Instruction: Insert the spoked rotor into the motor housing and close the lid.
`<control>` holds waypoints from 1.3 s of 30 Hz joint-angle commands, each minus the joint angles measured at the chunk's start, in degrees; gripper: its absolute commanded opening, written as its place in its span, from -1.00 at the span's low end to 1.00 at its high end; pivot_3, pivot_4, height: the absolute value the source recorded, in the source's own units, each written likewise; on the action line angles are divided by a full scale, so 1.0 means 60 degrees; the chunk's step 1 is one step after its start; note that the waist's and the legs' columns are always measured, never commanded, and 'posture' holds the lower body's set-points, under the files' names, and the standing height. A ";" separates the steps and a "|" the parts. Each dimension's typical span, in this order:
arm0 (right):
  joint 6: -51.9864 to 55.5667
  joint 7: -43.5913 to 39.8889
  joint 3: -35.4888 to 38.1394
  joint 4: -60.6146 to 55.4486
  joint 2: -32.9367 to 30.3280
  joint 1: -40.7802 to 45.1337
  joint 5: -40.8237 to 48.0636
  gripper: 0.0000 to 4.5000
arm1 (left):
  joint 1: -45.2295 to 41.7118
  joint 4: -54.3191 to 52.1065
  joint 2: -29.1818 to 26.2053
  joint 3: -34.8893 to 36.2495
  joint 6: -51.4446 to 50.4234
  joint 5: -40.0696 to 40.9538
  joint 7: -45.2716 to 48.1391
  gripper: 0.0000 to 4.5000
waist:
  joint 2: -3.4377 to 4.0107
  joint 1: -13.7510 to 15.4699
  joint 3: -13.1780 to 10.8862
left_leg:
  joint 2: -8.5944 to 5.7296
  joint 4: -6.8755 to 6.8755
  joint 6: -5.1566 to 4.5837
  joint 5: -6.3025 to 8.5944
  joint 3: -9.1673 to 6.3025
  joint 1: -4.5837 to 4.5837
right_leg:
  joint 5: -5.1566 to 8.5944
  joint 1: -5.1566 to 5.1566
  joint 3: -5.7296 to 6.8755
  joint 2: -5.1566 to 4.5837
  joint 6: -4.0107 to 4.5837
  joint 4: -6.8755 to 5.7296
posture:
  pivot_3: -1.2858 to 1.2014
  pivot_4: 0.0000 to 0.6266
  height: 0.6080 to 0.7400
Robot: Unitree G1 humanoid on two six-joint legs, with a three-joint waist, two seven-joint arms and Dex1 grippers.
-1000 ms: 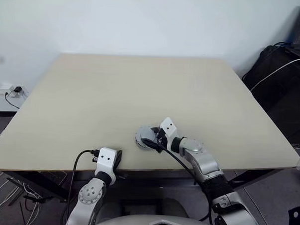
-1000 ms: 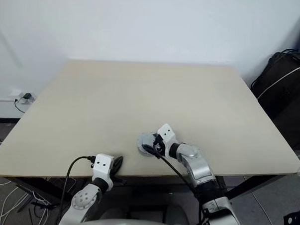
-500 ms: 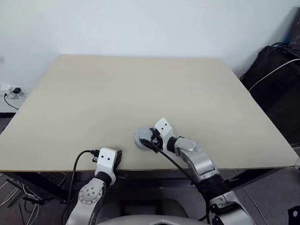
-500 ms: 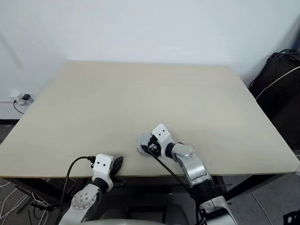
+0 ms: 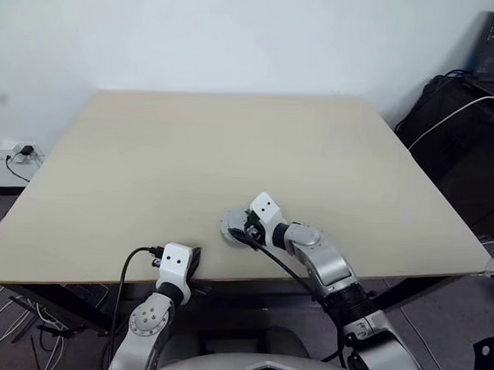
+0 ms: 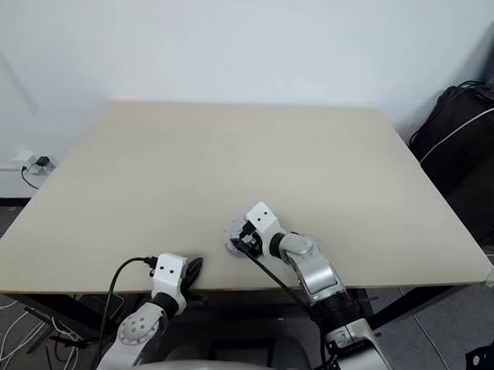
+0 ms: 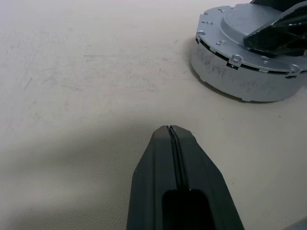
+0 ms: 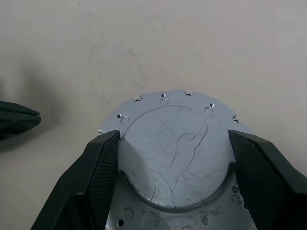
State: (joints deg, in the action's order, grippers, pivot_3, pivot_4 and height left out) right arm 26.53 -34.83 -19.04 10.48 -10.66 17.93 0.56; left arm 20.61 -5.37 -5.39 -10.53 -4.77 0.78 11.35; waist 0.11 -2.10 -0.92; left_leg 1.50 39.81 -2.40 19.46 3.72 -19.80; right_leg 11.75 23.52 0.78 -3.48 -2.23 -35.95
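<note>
The lid (image 8: 175, 158) sits on the motor housing (image 7: 240, 79) near the table (image 5: 232, 143) front edge. We see our right gripper (image 8: 172, 167) spread wide, its 2 fingers (image 8: 98, 167) flanking the lid's raised centre, apparently touching it. Our left gripper (image 7: 172, 139), pressed shut and empty, rests just beside.

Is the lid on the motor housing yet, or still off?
On. The lid sits as a smooth grey cap on the motor housing, windings covered. The right gripper straddles it with fingers at its sides.
</note>
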 commanded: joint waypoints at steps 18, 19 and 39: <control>0.0591 -0.0040 -0.0709 -0.0242 -0.0488 0.0411 -0.0556 0.43 | -0.0019 -0.0543 0.0000 0.0018 0.0057 0.0059 0.0016 -1.00 | 0.0009 0.0008 0.0015 | -0.0002 0.0000 0.0000 0.0000 -0.0002 0.0005 | 0.0001 -0.0006 0.0001 -0.0001 0.0001 0.0000 | 0.03 -1.00 1.00; 0.0447 -0.0022 -0.0736 -0.0210 -0.0536 0.0398 -0.0613 0.43 | -0.0012 -0.0545 0.0001 0.0017 0.0059 0.0058 0.0014 -1.00 | 0.0009 0.0010 0.0015 | -0.0002 0.0000 0.0000 0.0000 -0.0003 0.0005 | 0.0002 -0.0006 0.0002 -0.0001 0.0000 0.0000 | 0.03 -1.00 1.00; 0.2284 -0.0115 -0.0678 -0.0378 -0.0419 0.0484 -0.0116 0.43 | -0.0810 -0.0828 -0.0208 0.0410 -0.0003 0.0129 0.0028 -1.00 | 0.0019 0.0108 0.0025 | -0.0004 -0.0001 -0.0002 0.0001 -0.0010 0.0001 | 0.0002 -0.0008 0.0007 -0.0004 0.0002 0.0006 | 0.03 -1.00 1.00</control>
State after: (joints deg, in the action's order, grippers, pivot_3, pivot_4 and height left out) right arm 38.16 -35.01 -21.95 7.34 -12.58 21.67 0.36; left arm 17.81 -6.94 -6.39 -9.29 -4.83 1.07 11.39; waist 0.23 -1.45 -0.76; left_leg 1.48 39.81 -2.41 19.47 3.65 -19.79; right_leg 11.77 23.47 0.82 -3.50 -2.22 -35.92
